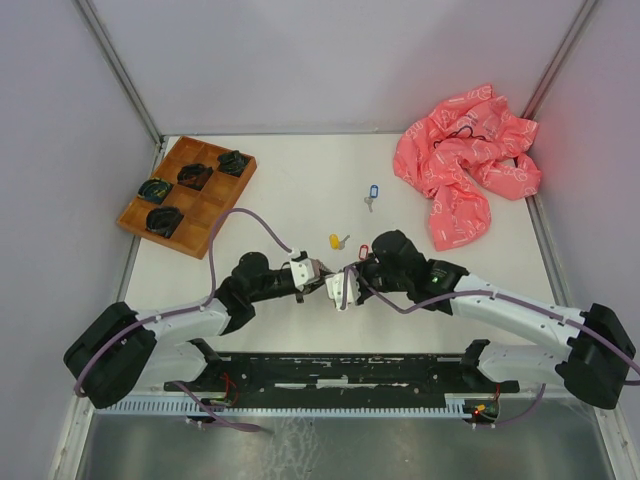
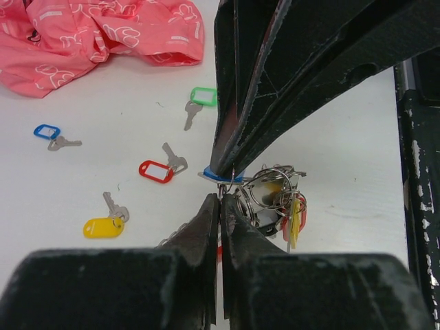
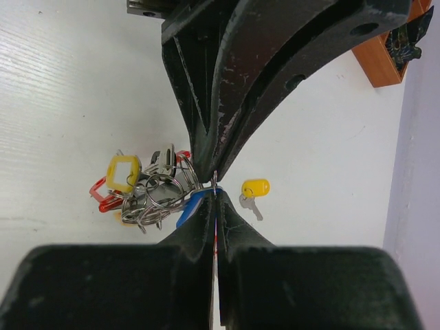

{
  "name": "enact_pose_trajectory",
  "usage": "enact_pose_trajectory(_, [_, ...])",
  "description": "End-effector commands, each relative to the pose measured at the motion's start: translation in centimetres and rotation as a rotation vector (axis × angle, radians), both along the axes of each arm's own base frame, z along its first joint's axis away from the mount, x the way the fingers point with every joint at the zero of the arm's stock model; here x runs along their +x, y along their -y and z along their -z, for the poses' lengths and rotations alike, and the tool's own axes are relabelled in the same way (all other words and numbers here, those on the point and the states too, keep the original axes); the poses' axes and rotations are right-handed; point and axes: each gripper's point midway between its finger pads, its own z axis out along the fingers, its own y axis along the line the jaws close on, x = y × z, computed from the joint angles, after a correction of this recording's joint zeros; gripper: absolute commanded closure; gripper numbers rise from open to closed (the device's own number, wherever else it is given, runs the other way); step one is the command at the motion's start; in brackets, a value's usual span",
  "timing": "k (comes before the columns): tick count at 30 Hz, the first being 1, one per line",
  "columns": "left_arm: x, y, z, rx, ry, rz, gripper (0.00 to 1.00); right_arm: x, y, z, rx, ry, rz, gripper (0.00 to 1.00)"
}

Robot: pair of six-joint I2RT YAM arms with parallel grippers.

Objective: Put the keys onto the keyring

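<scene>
Both grippers are pinched fully closed, tip to tip, in front of the arm bases. The left gripper (image 2: 220,189) nips the thin edge of a blue-tagged key (image 2: 221,176). The right gripper (image 3: 214,184) seems to clamp a fine wire loop of the keyring (image 3: 155,192), though the contact is too small to be sure.

The keyring sits between them as a tangle of rings, already carrying a yellow tag (image 3: 124,172) and a red piece. It is lifted off the table (image 1: 300,190).

The main risk is slip: both holds are on slivers, so any pull apart could pop the tag or the loop free and drop the cluster. The ring's coil may also not be parted, so the key would skid along it instead of threading. The crowded rings could snag the key's hole.

A loose yellow-tagged key (image 2: 103,225) lies near, and the red-tagged key (image 2: 157,171), green-tagged key (image 2: 203,96) and second blue-tagged key (image 2: 47,130) lie farther out, where a falling cluster might scatter them. The pink cloth (image 1: 465,160) and wooden tray (image 1: 160,240) are well apart.
</scene>
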Motion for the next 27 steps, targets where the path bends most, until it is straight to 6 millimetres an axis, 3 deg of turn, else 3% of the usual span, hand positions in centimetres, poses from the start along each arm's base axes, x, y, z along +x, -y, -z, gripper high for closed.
enact_pose_trajectory(1, [1.2,0.3,-3.7,-0.099,0.055,-0.052,0.97,1.1,-0.6,-4.7,0.154,0.004,0.108,0.99])
enact_pose_trajectory(14, [3.3,0.1,-9.2,-0.155,0.127,-0.145,0.97,3.0,0.3,-6.5,0.433,-0.011,0.301,0.99])
enact_pose_trajectory(22, [3.6,0.0,-8.8,-0.060,0.056,-0.143,0.97,4.8,2.2,-6.6,0.455,0.062,0.356,0.99])
enact_pose_trajectory(27, [3.0,0.0,-8.7,-0.018,0.025,-0.111,0.97,4.4,1.6,-5.8,0.369,0.103,0.259,0.99])
